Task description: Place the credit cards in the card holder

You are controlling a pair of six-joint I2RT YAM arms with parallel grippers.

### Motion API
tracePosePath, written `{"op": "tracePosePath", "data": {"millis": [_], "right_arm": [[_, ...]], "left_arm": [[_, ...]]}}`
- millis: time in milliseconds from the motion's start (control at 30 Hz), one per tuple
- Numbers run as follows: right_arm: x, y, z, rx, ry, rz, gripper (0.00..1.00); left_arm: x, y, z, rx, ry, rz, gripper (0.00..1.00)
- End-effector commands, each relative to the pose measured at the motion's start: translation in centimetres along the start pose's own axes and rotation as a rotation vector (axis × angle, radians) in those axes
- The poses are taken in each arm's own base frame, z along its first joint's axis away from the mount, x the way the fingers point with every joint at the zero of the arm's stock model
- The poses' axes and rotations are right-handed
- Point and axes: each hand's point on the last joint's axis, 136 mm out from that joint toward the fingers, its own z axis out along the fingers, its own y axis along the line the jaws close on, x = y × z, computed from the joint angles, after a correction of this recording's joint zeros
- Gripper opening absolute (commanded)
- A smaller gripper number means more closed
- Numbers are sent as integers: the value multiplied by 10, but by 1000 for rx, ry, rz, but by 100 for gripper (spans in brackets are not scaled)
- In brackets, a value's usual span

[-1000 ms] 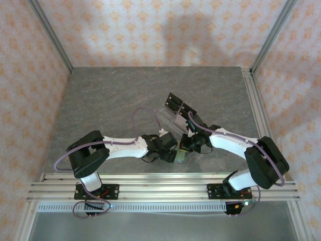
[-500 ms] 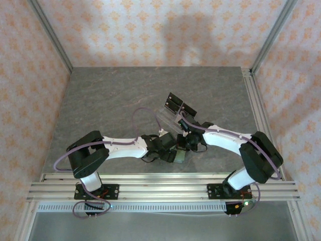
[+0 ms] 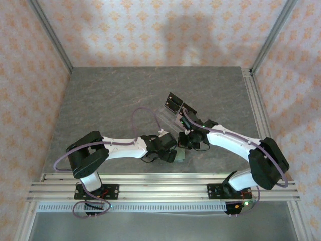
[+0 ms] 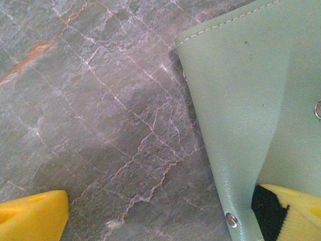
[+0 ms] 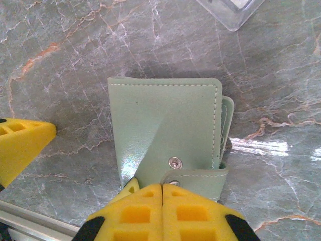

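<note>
The card holder (image 3: 179, 155) lies shut on the grey marbled worktop (image 3: 110, 100), near its 6 o'clock edge and between the two arms. In the right wrist view the sage-green card holder (image 5: 165, 125) is flat with its stitched cover up. Its snap tab (image 5: 198, 175) is wrapped round the side at about 5 o'clock, with one metal stud on the cover and one on the tab. The right tool (image 5: 162, 188) reaches in from 6 o'clock in that view with its yellow fingers pressed flat together and nothing visible between them. Their tips sit at the near edge of the cover, just beside the tab. I cannot tell whether they press on it. The left tool (image 4: 165, 211) stands spread wide. One finger (image 4: 30, 216) is out over bare worktop at 8 o'clock of its own view. The other is at 5 o'clock, against the card holder (image 4: 241, 100), and covers part of it. It has hold of nothing. From above, the left tool (image 3: 169, 153) is at 9 o'clock of the card holder and the right tool (image 3: 186, 143) at 1 o'clock. The black credit cards (image 3: 174, 103) rest on the clear acrylic stand (image 3: 169, 116) at 12 o'clock of the card holder, apart from it. A corner of that stand (image 5: 233, 10) shows at 1 o'clock in the right wrist view.
</note>
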Motion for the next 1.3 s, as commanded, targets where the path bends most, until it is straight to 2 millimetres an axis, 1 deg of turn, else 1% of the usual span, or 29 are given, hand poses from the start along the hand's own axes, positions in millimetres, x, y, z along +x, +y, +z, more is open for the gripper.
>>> {"op": "tracePosePath", "data": {"millis": [0, 233, 533, 1267], "right_arm": [[3, -3, 1, 15, 4, -12, 0], [2, -1, 10, 7, 20, -12, 0], [6, -2, 20, 4, 44, -8, 0], [15, -15, 42, 29, 83, 9, 0]], "left_arm": [[18, 2, 13, 8, 50, 1, 96], [17, 0, 13, 11, 50, 2, 96], [18, 1, 14, 7, 53, 3, 96], [17, 2, 12, 4, 51, 4, 96]]}}
